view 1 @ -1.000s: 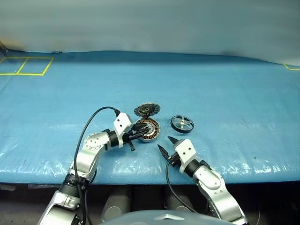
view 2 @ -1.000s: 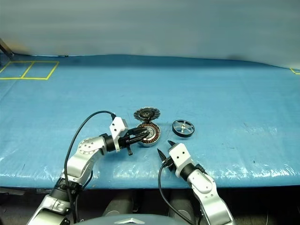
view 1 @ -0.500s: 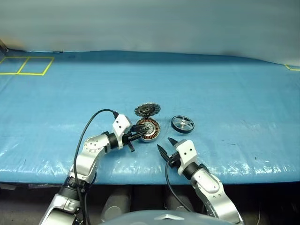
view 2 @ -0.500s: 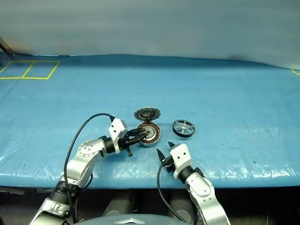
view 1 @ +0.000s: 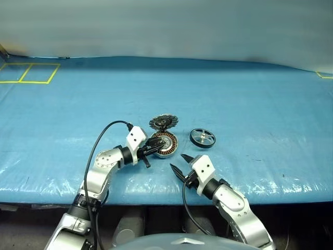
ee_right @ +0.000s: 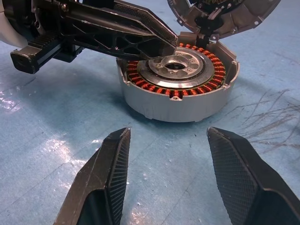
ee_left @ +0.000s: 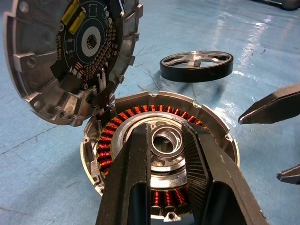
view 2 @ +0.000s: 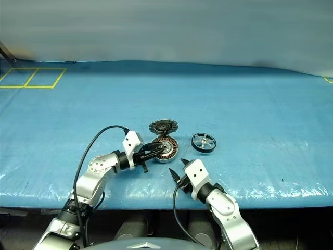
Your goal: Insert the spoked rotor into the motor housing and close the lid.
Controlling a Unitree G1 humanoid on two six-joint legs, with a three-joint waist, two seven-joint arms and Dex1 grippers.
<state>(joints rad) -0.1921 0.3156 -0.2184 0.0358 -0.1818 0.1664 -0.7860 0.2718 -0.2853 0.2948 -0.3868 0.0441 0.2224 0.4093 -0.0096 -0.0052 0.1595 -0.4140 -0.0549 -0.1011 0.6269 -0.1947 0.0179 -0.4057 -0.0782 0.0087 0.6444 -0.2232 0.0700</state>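
While the left gripper (view 1: 151,150) clamps the hub of the one motor housing (view 1: 165,144), likely steadying it, its single lid (view 1: 163,122) stands swung open at twelve o'clock; the one spoked rotor (view 1: 202,138) lies loose at three o'clock; the right gripper (view 1: 178,164), fingers apart and empty, waits near five o'clock.

blue table cover (view 1: 250,94), yellow taped squares (view 1: 28,73)
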